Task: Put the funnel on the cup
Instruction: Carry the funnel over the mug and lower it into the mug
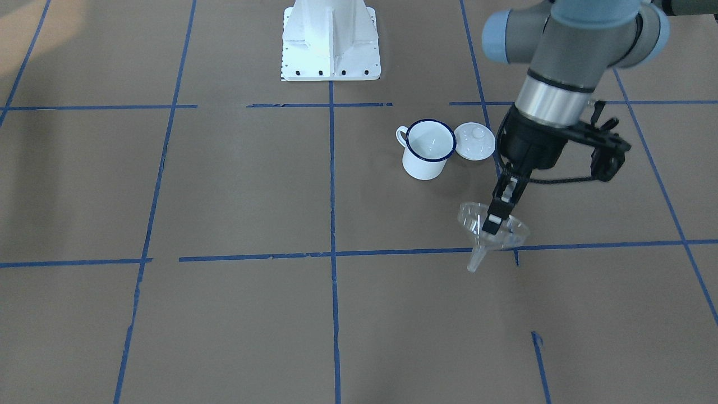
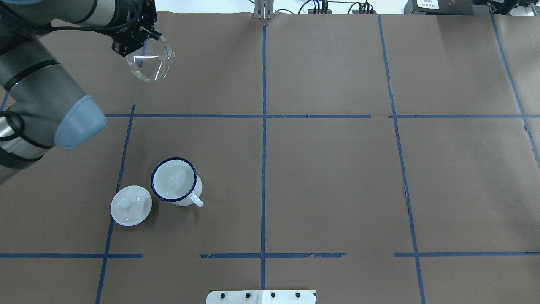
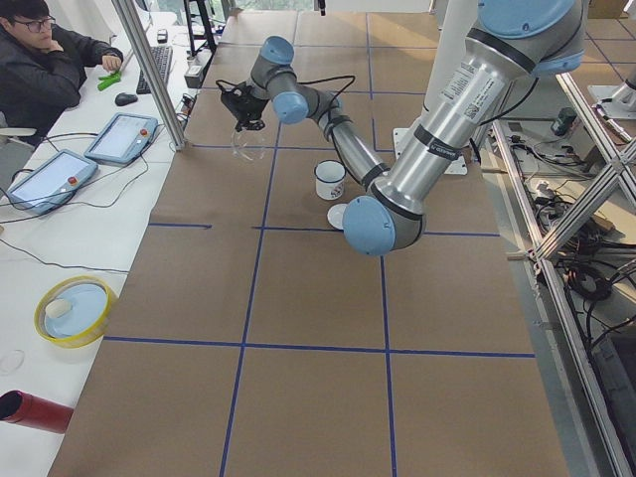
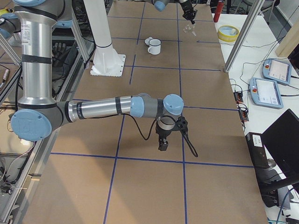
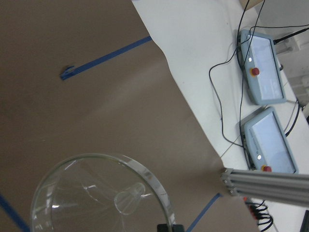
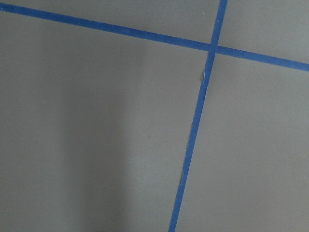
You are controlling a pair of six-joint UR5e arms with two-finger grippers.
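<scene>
1. Closest in: my left jaws are nearly closed, pinching the funnel (image 1: 496,231) by the wall of its cone just under the rim. As far as I can tell, one finger sits inside the mouth and one outside. That rim grip keeps the spout free to drop into something.
2. The funnel hangs mouth up and spout down, a little tilted. It looks clear of the desk (image 2: 337,190), out near the desk's far edge. My left wrist view looks straight down into the cone and through the spout, with brown paper below it and no cup.
3. Further back towards my base stands the cup (image 2: 174,182), upright, mouth open and empty, handle pointing to my right. It is well apart from the funnel, so I judge the carry across is the step in hand.
4. Just beside the cup, on my left, lies a white knobbed lid (image 2: 131,205), knob up. It is near enough that I would lower the funnel carefully so as not to clip it.
5. Farthest off: my right jaws hang some way above bare desk, well away from everything. I cannot tell whether they are spread or closed.
</scene>
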